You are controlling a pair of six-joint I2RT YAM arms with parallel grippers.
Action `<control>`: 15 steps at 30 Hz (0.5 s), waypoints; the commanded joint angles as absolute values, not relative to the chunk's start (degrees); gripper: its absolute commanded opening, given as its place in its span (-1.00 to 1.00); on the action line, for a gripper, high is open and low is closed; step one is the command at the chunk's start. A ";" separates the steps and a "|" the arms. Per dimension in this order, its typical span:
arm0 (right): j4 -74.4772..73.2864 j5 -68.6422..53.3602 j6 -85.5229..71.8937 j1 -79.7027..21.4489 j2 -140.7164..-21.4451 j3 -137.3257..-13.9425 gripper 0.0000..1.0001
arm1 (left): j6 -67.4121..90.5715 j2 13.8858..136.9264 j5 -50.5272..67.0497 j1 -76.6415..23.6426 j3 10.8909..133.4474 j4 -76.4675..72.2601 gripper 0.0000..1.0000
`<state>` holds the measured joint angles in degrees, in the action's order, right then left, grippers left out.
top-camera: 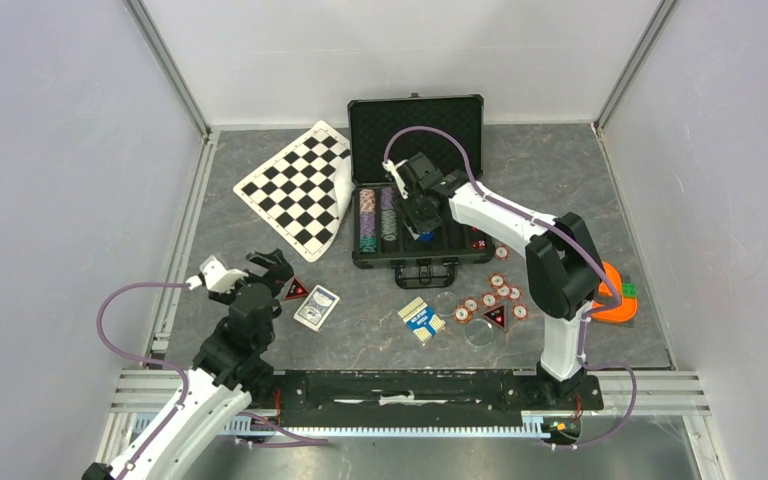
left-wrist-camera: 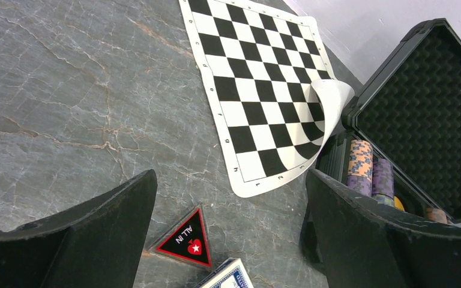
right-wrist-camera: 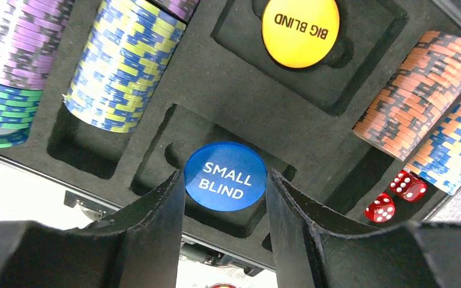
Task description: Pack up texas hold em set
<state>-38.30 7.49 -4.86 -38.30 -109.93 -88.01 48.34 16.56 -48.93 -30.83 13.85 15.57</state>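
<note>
Above the grey bench (top-camera: 360, 345), your right tool (right-wrist-camera: 225, 186) is gripping the small blind button (right-wrist-camera: 225, 174) over the case (top-camera: 415, 120) recess; seat it, then release. The left tool (left-wrist-camera: 229, 174) is gaping, empty.

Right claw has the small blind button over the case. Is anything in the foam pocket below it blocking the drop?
Nothing visible does. The right claw grips the small blind button over a foam pocket that looks empty around it. The big blind button and red dice sit in separate pockets, apart from it.
</note>
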 commanded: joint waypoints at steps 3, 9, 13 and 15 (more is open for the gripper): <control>-36.98 4.74 -2.99 -37.72 -110.55 -86.96 -0.23 | 46.93 17.81 -49.81 -30.76 13.80 12.23 0.99; -37.09 3.12 -2.92 -37.53 -112.88 -87.32 -0.22 | 46.85 18.06 -49.79 -30.76 13.67 11.99 0.99; -37.35 3.79 -3.16 -37.53 -112.83 -85.58 -0.19 | 46.76 18.18 -49.81 -30.76 13.67 11.87 0.99; -37.27 4.25 -3.10 -37.53 -112.92 -84.98 -0.17 | 46.76 18.15 -49.77 -30.76 13.71 11.87 0.99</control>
